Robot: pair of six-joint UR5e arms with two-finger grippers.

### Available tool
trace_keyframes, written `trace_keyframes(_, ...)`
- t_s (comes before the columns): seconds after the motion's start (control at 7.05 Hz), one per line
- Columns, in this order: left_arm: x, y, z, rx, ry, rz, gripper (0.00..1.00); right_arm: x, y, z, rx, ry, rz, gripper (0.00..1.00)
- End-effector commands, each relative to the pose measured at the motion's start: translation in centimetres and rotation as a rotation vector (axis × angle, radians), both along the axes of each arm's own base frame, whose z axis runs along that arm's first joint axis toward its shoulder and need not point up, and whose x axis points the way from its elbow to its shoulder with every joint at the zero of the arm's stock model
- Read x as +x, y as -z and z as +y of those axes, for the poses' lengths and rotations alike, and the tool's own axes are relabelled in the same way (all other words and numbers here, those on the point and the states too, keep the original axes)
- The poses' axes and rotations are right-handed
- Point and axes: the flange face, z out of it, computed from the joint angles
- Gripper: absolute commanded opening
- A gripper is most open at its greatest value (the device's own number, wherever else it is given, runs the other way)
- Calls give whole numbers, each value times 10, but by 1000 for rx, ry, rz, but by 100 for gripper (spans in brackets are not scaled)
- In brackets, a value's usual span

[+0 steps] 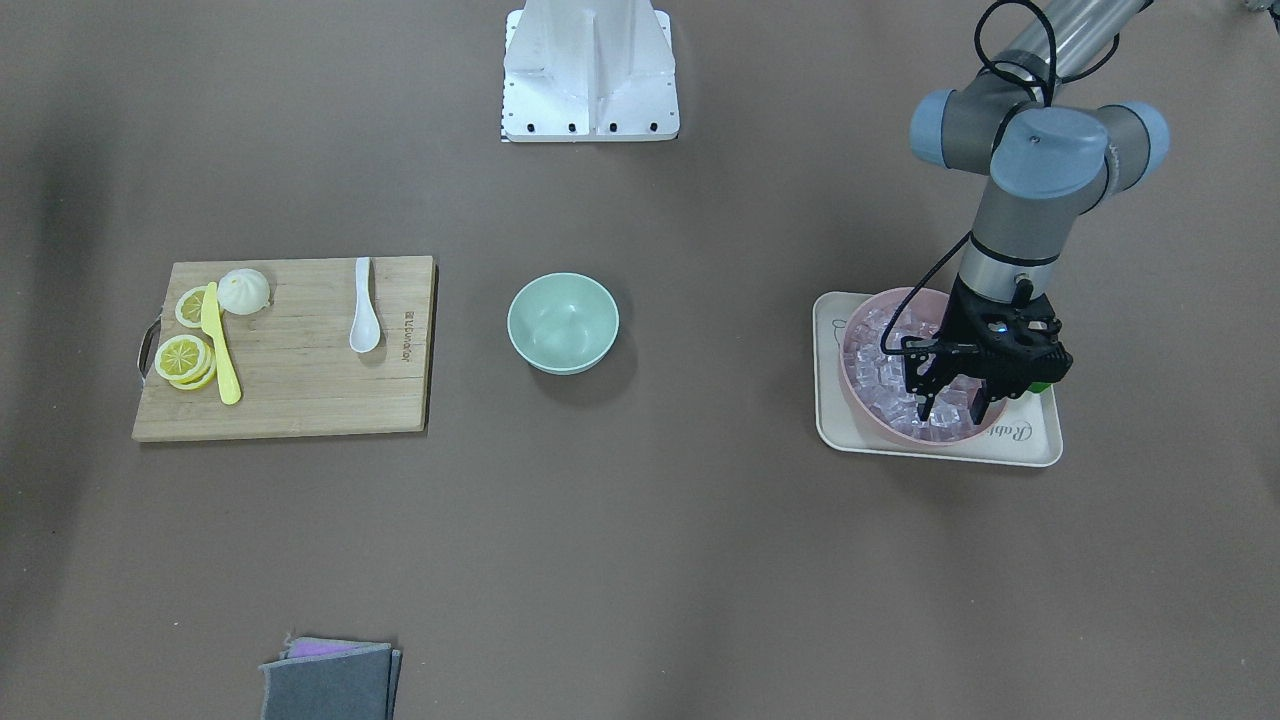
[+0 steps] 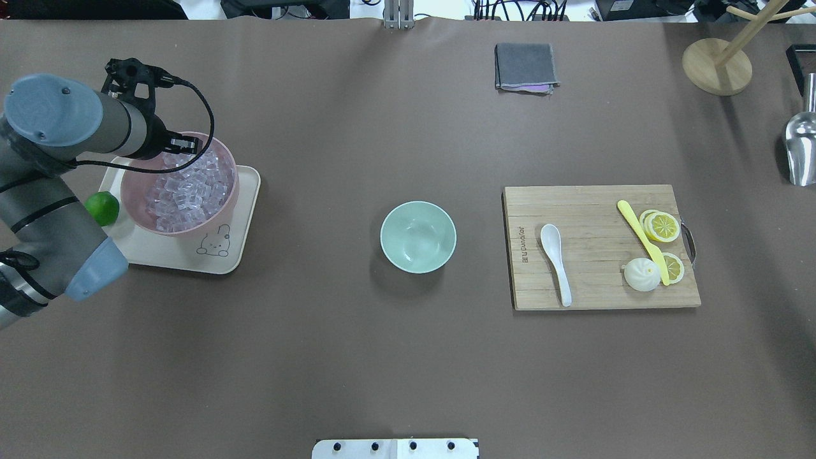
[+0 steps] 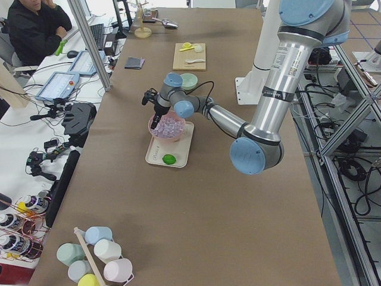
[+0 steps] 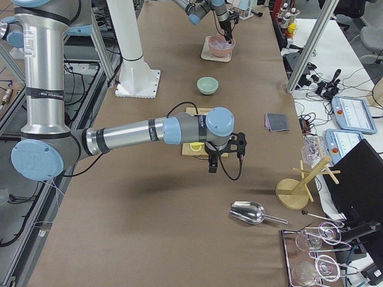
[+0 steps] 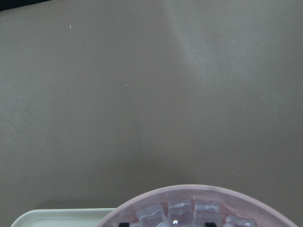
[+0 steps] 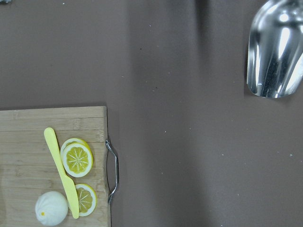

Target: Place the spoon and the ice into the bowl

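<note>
The white spoon (image 1: 364, 318) lies on the wooden cutting board (image 1: 300, 390); it also shows in the overhead view (image 2: 556, 261). The mint-green bowl (image 1: 562, 322) stands empty at the table's middle (image 2: 418, 236). The ice (image 2: 188, 188) fills a pink bowl (image 2: 191, 228) on a cream tray (image 2: 217, 255). My left gripper (image 1: 950, 405) is open, its fingers down among the cubes at the pink bowl's far side (image 2: 183, 144). My right gripper (image 4: 224, 160) shows only in the exterior right view, hovering beyond the board's end; I cannot tell its state.
On the board lie a yellow knife (image 2: 641, 239), lemon slices (image 2: 663, 226) and a white bun (image 2: 641, 275). A lime (image 2: 102, 208) sits on the tray. A metal scoop (image 6: 277, 52), a wooden stand (image 2: 717, 64) and a folded grey cloth (image 2: 524, 67) lie farther off.
</note>
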Motion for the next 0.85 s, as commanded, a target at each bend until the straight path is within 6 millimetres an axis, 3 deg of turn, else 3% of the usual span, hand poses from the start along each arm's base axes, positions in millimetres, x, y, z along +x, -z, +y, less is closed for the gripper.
trace_keyframes(0.0,0,-2,0,-3,0,-2,57,0,1,-3,2,1,0,100)
trace_keyframes(0.28,0,-2,0,-4,-2,-2,41,-1,-1,-17,-1,-1,0,100)
trace_keyframes(0.71,0,-3,0,-6,-2,-4,41,-1,-2,-18,-2,1,0,100)
